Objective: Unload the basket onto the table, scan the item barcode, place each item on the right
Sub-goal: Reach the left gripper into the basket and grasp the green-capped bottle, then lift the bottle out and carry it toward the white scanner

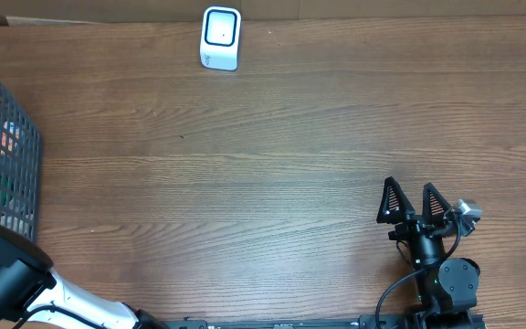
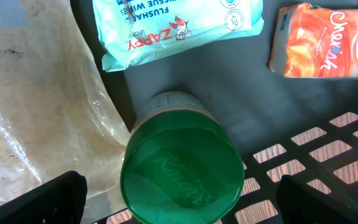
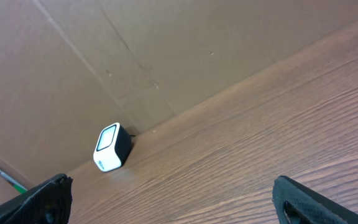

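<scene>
Overhead: the scanner (image 1: 220,37) stands at the far edge of the table (image 1: 272,164), window facing up toward the camera. The basket (image 1: 16,146) sits at the far left edge. The left arm (image 1: 7,274) reaches from the near left corner toward the basket, and its fingers are not visible in this view. The right gripper (image 1: 410,187) rests near the right front with its jaws spread and nothing between them, well apart from both the basket and the scanner. Left wrist: the left gripper (image 2: 179,186) hangs over the basket floor, jaws wide and empty, one finger in each lower corner. A jar (image 2: 182,168) with a green lid lies directly below, between the fingers, upright with its long axis pointing up at the camera. A wipes pack (image 2: 179,28) lies beyond it, a tissue pack (image 2: 325,42) to the far right, and a plastic bag (image 2: 36,106) touches the jar on its left. No barcode is visible on the jar from here. Judgement: the jar is the likely pick, the left arm is far nearer, and a straight descent would straddle the lid. Right wrist: the scanner (image 3: 112,148) lies ahead and to the left against the cardboard wall (image 3: 73,62), and the jaws are open with only bare table between them.
</scene>
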`<state>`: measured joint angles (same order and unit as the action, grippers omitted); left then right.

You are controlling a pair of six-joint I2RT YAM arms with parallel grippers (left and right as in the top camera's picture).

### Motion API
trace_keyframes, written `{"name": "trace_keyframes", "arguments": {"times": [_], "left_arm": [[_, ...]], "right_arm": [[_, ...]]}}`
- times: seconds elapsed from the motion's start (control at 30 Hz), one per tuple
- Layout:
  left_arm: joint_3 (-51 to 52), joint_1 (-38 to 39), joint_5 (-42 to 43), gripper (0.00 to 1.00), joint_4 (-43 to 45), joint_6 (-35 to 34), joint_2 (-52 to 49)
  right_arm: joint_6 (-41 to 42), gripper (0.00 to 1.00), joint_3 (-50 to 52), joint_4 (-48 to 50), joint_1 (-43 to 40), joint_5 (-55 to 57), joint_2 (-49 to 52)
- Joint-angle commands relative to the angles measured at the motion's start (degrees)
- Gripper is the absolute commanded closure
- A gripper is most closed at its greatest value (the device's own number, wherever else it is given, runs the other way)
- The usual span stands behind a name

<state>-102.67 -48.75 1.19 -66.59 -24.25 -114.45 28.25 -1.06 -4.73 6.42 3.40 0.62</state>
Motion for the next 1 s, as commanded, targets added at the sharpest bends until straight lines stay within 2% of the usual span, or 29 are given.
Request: {"name": "trace_keyframes", "arguments": {"times": [0.0, 0.63, 0.7, 0.77, 0.97], "left_arm": [[0.3, 0.5, -0.6, 0.0, 0.2, 0.7, -0.6], [0.7, 1.6, -2.2, 0.0, 0.4, 1.4, -6.6], [0.8, 1.6, -2.3, 0.1, 0.4, 1.4, -7.0], [0.7, 1.6, -2.3, 0.3, 0.5, 1.5, -6.9], [-0.4, 1.5, -1.6, 0.43, -0.5, 1.6, -6.7]], "right_arm": [[-0.6, 0.0, 0.6, 0.3, -0.2, 0.2, -0.5], [-0.6, 0.0, 0.6, 0.3, -0.2, 0.2, -0.5], [-0.6, 0.0, 0.6, 0.3, -0.2, 0.2, -0.5], [-0.6, 0.0, 0.6, 0.3, -0.2, 0.2, -0.5], [-0.6, 0.0, 0.6, 0.3, -0.2, 0.2, -0.5]]}}
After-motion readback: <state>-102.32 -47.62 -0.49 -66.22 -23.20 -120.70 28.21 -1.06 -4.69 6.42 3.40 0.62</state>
